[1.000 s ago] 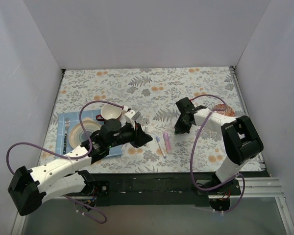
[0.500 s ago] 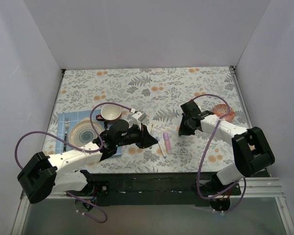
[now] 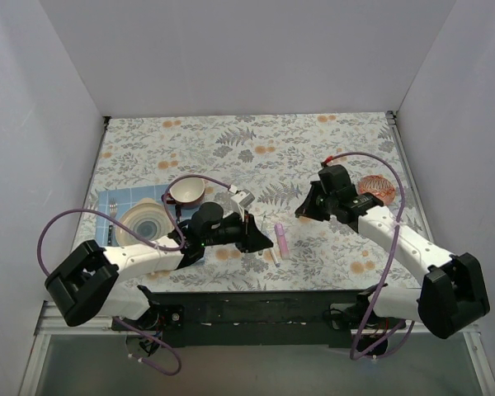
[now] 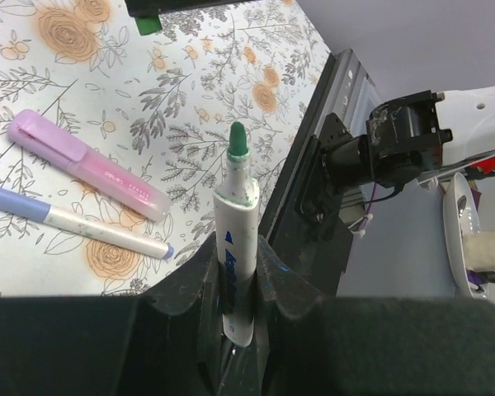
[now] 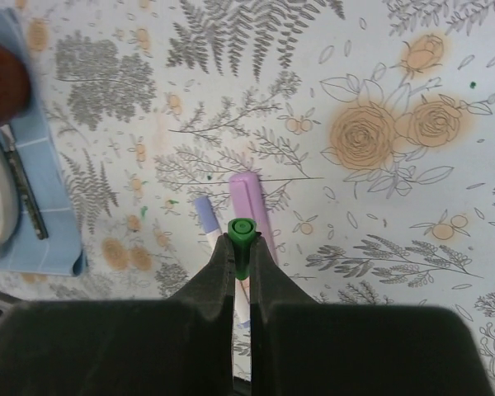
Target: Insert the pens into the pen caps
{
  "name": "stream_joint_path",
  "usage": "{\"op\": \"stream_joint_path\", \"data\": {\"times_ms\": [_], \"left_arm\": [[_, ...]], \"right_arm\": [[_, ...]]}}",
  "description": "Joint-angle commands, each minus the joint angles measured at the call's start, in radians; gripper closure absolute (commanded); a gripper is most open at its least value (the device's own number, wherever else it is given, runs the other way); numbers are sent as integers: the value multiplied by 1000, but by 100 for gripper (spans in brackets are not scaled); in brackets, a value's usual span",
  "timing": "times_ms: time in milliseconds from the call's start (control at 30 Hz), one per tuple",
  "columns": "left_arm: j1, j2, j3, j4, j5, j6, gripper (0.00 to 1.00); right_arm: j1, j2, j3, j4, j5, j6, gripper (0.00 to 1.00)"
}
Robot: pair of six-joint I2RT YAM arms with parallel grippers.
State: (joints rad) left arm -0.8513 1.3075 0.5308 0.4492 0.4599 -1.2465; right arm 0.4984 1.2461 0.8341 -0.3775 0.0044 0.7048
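Observation:
My left gripper (image 4: pixel 238 247) is shut on a white pen (image 4: pixel 235 210) whose bare green tip points up and away from the jaws. My right gripper (image 5: pixel 242 247) is shut on a small green pen cap (image 5: pixel 242 230), its round end facing the camera. On the table between the two grippers lie a pink pen (image 3: pixel 280 239) and a slim white pen with a lilac cap (image 3: pixel 272 250), side by side. In the top view the left gripper (image 3: pixel 254 234) sits just left of them and the right gripper (image 3: pixel 305 208) hangs up and to their right.
A blue mat (image 3: pixel 106 203) at the left carries a plate (image 3: pixel 143 224) and a fork (image 3: pixel 113 216), with a cup (image 3: pixel 186 190) behind it. A reddish dish (image 3: pixel 376 186) sits at the right. The black rail (image 3: pixel 272 301) marks the table's near edge.
The left arm has stretched rightward, carrying the pen closer to the two lying pens. The right arm has risen and its wrist has shifted right, still holding the green cap.

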Motion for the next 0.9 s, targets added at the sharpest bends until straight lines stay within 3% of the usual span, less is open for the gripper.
{"op": "stream_joint_path", "data": {"times_ms": [0,333,867], "left_arm": [[-2,15,-6,91,72,-8,100],[-2,96,37,140,134,-21,100],[-2,141,78,128,152,1,100]], "right_arm": [[15,-72,37,63,-82,15,99],[61,-206,23,169,-147,61,99],[132,-241,-16,239,-175,107,99]]}}
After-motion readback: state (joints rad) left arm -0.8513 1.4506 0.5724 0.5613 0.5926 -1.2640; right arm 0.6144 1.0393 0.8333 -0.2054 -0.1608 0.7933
